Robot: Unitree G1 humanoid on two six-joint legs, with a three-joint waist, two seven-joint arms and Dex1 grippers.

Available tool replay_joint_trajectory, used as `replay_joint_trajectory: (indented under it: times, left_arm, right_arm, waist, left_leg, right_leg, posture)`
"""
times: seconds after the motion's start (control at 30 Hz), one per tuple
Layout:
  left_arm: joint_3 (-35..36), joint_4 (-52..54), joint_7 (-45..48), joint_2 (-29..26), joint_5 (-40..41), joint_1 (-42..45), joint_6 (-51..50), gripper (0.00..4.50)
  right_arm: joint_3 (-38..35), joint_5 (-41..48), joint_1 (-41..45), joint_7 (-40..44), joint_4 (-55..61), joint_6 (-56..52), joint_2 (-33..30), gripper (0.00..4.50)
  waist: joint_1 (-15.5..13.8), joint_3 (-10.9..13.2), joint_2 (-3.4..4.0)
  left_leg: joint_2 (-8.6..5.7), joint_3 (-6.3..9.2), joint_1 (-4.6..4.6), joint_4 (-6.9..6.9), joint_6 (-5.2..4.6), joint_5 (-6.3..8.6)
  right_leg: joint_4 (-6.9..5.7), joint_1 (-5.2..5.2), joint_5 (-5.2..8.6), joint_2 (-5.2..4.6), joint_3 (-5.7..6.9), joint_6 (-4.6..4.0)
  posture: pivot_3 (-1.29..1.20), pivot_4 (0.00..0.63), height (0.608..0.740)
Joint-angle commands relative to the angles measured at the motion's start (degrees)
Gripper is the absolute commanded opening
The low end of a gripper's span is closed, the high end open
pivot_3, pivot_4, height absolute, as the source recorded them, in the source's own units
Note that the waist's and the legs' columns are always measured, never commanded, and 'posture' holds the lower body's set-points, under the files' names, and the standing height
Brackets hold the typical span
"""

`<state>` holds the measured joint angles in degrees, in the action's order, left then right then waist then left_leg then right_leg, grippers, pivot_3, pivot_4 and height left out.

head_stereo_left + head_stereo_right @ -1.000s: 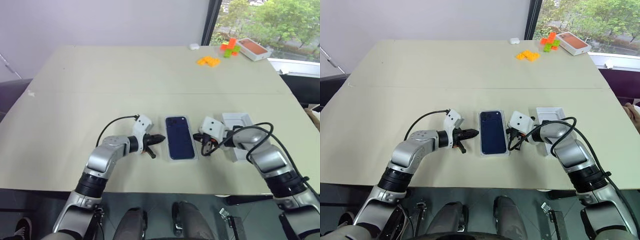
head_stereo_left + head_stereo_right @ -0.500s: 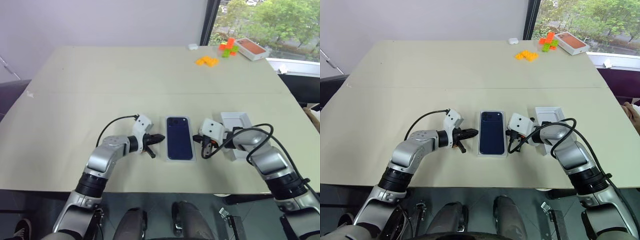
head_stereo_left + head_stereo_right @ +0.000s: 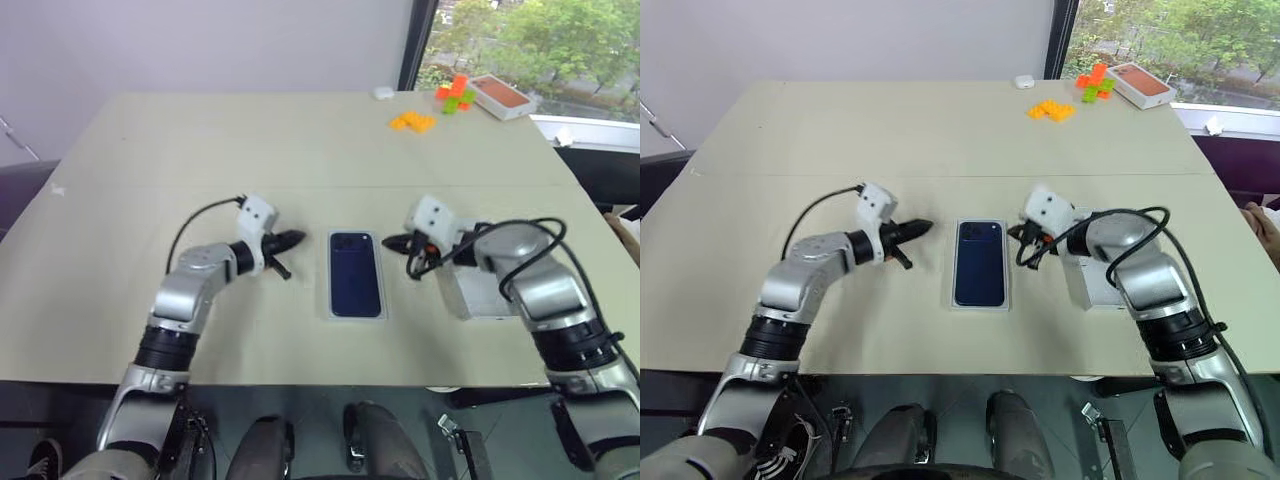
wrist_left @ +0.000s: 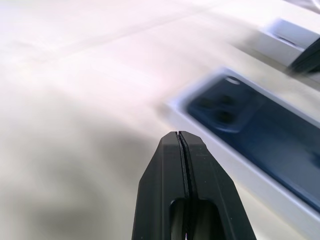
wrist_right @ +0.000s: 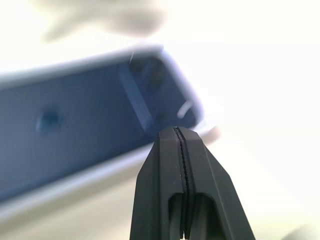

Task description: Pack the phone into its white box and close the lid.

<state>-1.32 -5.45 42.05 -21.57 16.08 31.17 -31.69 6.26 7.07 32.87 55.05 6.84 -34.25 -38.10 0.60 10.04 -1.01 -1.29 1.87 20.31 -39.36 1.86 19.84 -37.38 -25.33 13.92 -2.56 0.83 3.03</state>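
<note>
Nearest the robot, the box [image 3: 356,274] lies flat on the table [image 3: 200,150], open, with the dark blue phone itself lying in it, back up. Just to its right the box's white lid, hollow side up, sits partly under the right forearm.

The change is in the arms. A second ago both grippers sat low against the long sides of the box; now the left gripper [image 3: 290,240] has lifted up and out to the left, and the right gripper [image 3: 396,240] has risen off the right edge. Both stand apart from the box, fingers pressed fully together and holding nothing. The box has stayed where it was.

That reads as the phone settled in the box, with the lid yet to be put on.

Farther back, orange and green blocks [image 3: 418,121] and an orange-topped box [image 3: 508,97] lie by the window.
</note>
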Motion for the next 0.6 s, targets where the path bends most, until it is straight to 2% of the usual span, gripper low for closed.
replay_joint_trajectory:
  times: [0.03, 0.1, 0.27, 0.33, 0.6]
  left_arm:
    - [1.7, 2.5, 3.0, -1.8, 2.8, -0.5, 1.1, 0.28]
    - [3.1, 5.3, 6.1, -4.1, 5.5, -1.9, -0.4, 0.88]
    - [6.2, 9.9, 12.7, -9.7, 10.3, -6.9, 1.1, 3.47]
    - [6.7, 10.5, 13.4, -10.6, 11.4, -7.8, 0.5, 4.45]
    - [8.3, 12.1, 13.8, -11.8, 11.1, -11.2, 6.5, 4.48]
  right_arm:
    - [-2.4, 3.0, 0.0, -1.3, 2.3, -5.3, -0.1, 0.25]
    - [-3.0, 2.1, 0.0, -3.3, 1.9, -8.4, -1.7, 0.87]
    - [-6.5, 3.9, 1.8, -9.2, 5.0, -21.2, -2.2, 3.35]
    - [-6.5, 4.4, 1.5, -9.7, 6.4, -23.0, -2.8, 4.38]
    - [-7.9, 3.3, -3.7, -15.3, 9.8, -31.3, -8.1, 4.45]
  waist:
    - [-0.2, 0.0, 0.0]
    - [-0.2, 0.0, 0.0]
    - [0.0, 0.0, 0.02]
    - [0.0, 0.0, 0.02]
    - [-0.3, 0.0, 0.02]
  left_leg:
    - [0.0, 0.0, 0.04, 0.0, 0.0, 0.0]
    - [-0.05, -0.01, 0.1, -0.02, -0.01, 0.0]
    - [-0.03, -0.03, 0.14, 0.01, -0.05, 0.03]
    - [-0.01, -0.02, 0.11, 0.05, -0.04, 0.02]
    - [-0.02, -0.01, 0.12, 0.05, -0.34, 0.18]
  right_leg:
    - [0.05, 0.0, 0.0, 0.0, 0.0, 0.0]
    - [0.14, 0.0, 0.0, -0.07, -0.01, 0.0]
    - [0.19, -0.07, 0.0, -0.09, -0.02, 0.0]
    - [0.16, -0.07, 0.0, -0.08, -0.02, 0.0]
    - [0.14, -0.06, 0.0, -0.08, -0.01, 0.0]
  posture:
    - [0.0, 0.15, 0.74]
    - [0.0, 0.15, 0.74]
    - [0.0, 0.15, 0.74]
    - [0.0, 0.15, 0.74]
    - [0.0, 0.15, 0.74]
